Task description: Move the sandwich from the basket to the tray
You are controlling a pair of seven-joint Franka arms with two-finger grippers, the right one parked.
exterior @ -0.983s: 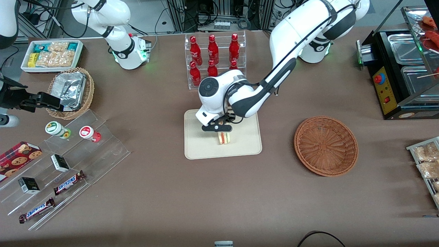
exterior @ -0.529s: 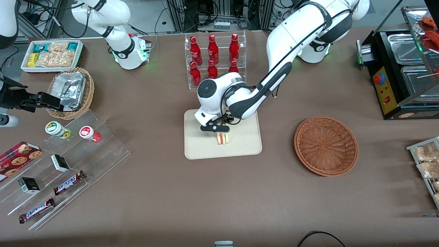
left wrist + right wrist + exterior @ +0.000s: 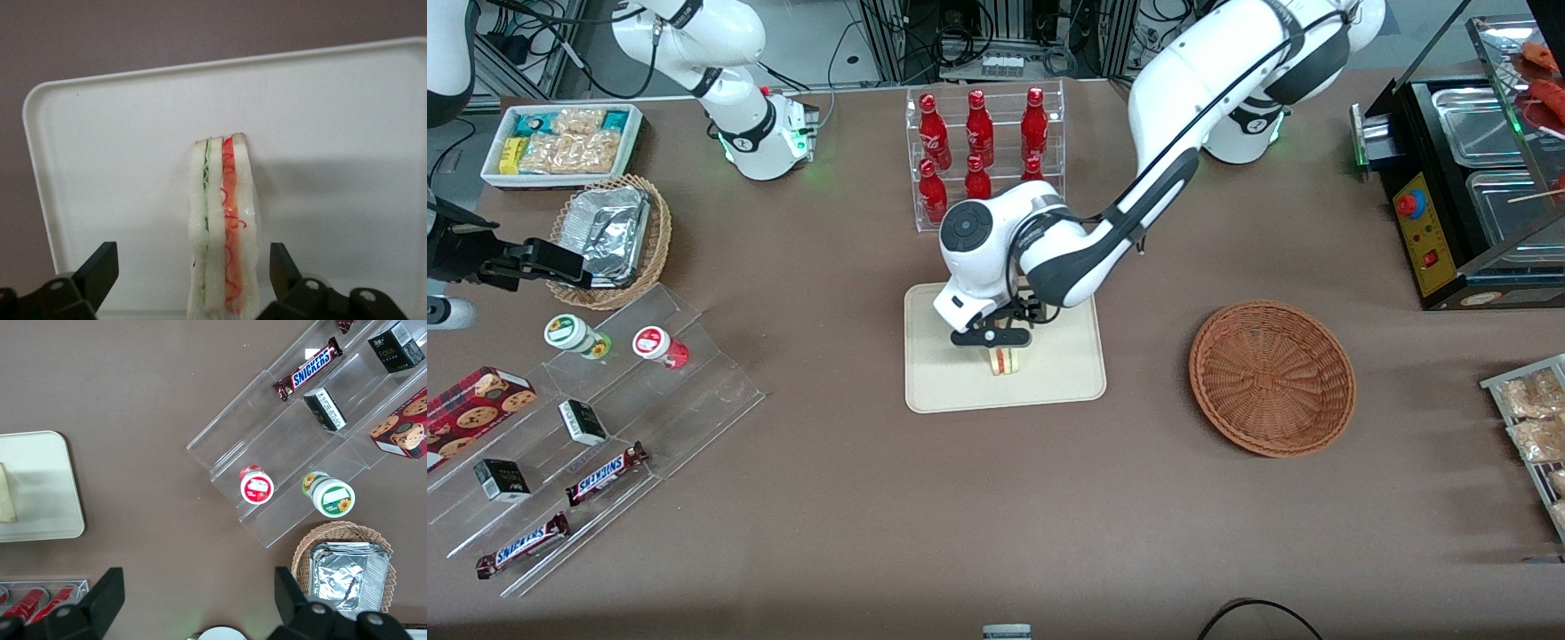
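The sandwich (image 3: 1007, 362) stands on its edge on the cream tray (image 3: 1063, 378), near the tray's middle. My left gripper (image 3: 993, 340) hangs straight over it and is open. The wrist view shows the sandwich (image 3: 223, 227) between the two black fingers (image 3: 100, 267), with a gap of bare tray (image 3: 120, 167) on each side. The reddish-brown basket (image 3: 1272, 378) lies toward the working arm's end of the table and holds nothing. From the right wrist view I see a corner of the tray (image 3: 40, 487) and a sliver of the sandwich (image 3: 7, 495).
A clear rack of red bottles (image 3: 978, 147) stands just farther from the front camera than the tray. A stepped acrylic shelf with snacks (image 3: 587, 418), a tan basket with a foil container (image 3: 609, 236) and a white bin (image 3: 560, 142) lie toward the parked arm's end.
The gripper has shifted slightly over the tray, a little nearer the front camera. The sandwich keeps about the same spot, with less of it showing below the fingers.
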